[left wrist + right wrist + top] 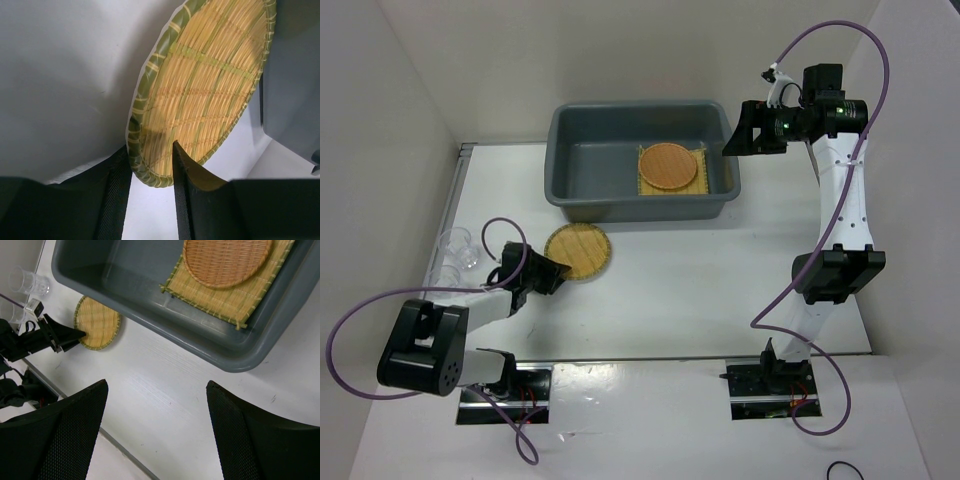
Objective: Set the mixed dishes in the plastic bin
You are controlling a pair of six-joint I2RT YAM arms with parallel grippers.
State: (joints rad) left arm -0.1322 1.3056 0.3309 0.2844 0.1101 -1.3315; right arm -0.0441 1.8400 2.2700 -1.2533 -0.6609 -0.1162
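You have bright, even light from overhead, and the white table (720,270) glares mildly toward 6 o'clock in the top view. Shadows stay soft, darkest under the plastic bin (640,205). On the left wrist, the fingers (112,200) at 6 o'clock look dark and blurred; the woven disc (210,80) is sharp.

- White table (700,280): flat, matte surface.
- Grey plastic bin (640,208): standing far centre.
- Round woven disc (582,250): lying near the bin's front wall.
- Clear cups (460,248): standing at the left edge.
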